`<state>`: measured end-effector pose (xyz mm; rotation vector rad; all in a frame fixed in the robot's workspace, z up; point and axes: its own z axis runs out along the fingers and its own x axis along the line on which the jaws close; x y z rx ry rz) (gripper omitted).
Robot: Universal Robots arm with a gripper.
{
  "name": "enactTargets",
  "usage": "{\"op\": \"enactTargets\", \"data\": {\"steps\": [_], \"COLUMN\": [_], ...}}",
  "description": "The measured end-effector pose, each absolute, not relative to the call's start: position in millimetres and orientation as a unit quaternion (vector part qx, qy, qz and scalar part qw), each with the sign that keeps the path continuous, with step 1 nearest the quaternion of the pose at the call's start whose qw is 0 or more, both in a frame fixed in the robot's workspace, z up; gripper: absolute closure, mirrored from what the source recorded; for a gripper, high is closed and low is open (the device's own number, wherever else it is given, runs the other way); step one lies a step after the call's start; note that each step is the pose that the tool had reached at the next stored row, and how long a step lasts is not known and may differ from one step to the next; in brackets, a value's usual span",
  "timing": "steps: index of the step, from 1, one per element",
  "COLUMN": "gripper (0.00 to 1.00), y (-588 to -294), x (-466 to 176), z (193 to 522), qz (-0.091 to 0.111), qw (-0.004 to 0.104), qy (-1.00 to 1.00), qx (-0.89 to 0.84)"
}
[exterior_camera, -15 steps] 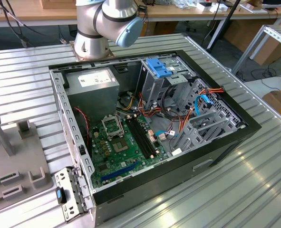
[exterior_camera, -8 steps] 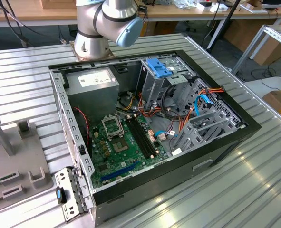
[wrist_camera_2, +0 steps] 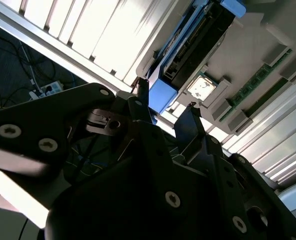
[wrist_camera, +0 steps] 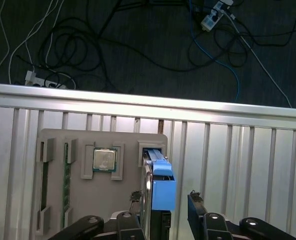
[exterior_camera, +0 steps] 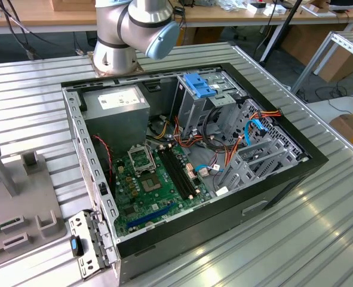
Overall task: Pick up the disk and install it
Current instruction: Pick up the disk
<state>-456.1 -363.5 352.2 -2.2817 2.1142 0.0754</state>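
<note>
In the exterior view, the open computer case [exterior_camera: 254, 203] is lying on its side on the ribbed metal table [exterior_camera: 319, 239], so its inside is facing up and can be reached from above. Inside it, the drive cage [exterior_camera: 198, 86] with the blue top is standing near the power supply [exterior_camera: 116, 104]. The arm [exterior_camera: 131, 30] is rising from its base at the far edge of the case, and a grey tray [exterior_camera: 15, 209] is lying on the table at the exterior view's left.

In the first wrist view, the camera is looking down on that tray [wrist_camera: 127, 145]. The disk [wrist_camera: 160, 170] is standing on edge in one of its slots, blue carrier uppermost, which is leaving both flat faces free for a grasp. A processor chip [wrist_camera: 104, 160] and memory sticks [wrist_camera: 66, 172] are sitting in their own recesses beside it. The gripper [wrist_camera: 163, 196] is hanging spread over the disk, one finger on each side. Bare table is showing between the blue carrier and one finger, so the hand is clamping nothing yet; the other finger is very close, and I cannot say whether it is touching.

In the second wrist view, the gripper [wrist_camera_2: 166, 100] is showing from behind its own linkage. The blue end of the carrier is sitting between the two fingertips, and the disk [wrist_camera_2: 195, 37] is running away from them along the tray [wrist_camera_2: 268, 40], with the chip [wrist_camera_2: 201, 87] just beside it. By my reading, the pick-up is only being lined up; the disk is resting in its slot, not lifted.
</note>
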Motion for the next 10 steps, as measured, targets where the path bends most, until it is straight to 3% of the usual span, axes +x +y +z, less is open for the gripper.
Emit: {"op": "enactTargets", "data": {"steps": [10], "gripper": [0.52], "y": [-363.5], "x": [-456.4], "z": [349.9], "qz": [0.024], "qw": [0.015], "qy": [0.679], "qx": [-0.733]}}
